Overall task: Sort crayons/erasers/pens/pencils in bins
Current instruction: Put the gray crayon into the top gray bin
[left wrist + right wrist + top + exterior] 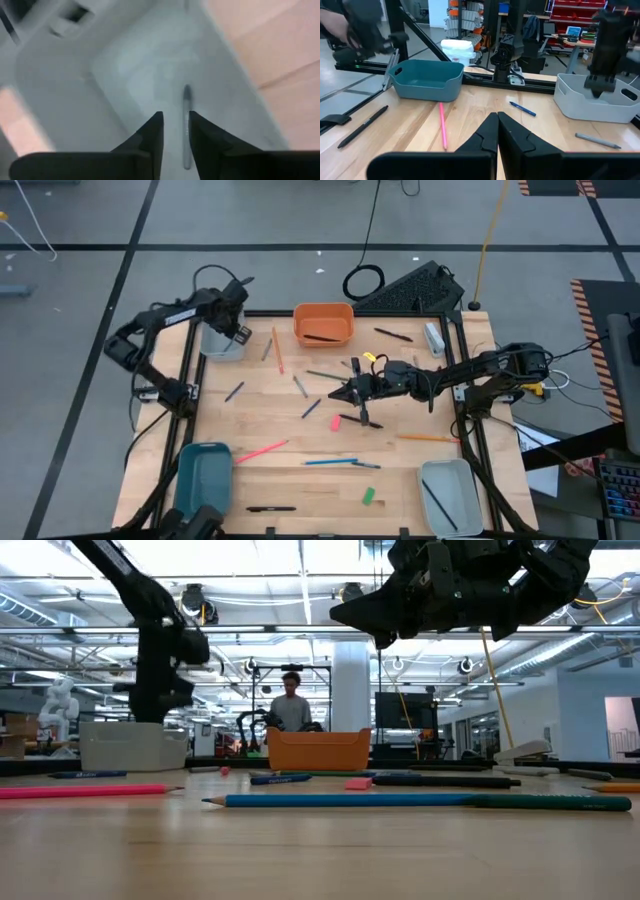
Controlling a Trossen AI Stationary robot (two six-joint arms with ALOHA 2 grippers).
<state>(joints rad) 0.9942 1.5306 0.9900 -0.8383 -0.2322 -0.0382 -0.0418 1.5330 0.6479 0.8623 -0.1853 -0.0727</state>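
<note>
My left gripper (237, 323) hangs over the pale grey bin (222, 342) at the table's far left, its fingers (150, 137) a little apart and pointing down into the bin (125, 75). A grey crayon (186, 120) lies on the bin's floor below the gap. My right gripper (497, 131) is shut with nothing in it and hovers above mid-table (342, 394), near the pink eraser (338, 421). Pencils, pink (262, 451), blue (330, 462) and orange (425, 438), lie flat on the wood. A green eraser (368, 496) lies near the front edge.
The orange bin (323, 323) at the far middle holds a dark pen. The teal bin (205, 475) stands near left, and a second pale bin (450, 490) with a pen stands near right. Loose pens (270, 508) and short sticks (235, 391) are scattered about. A person stands beyond the table (291, 705).
</note>
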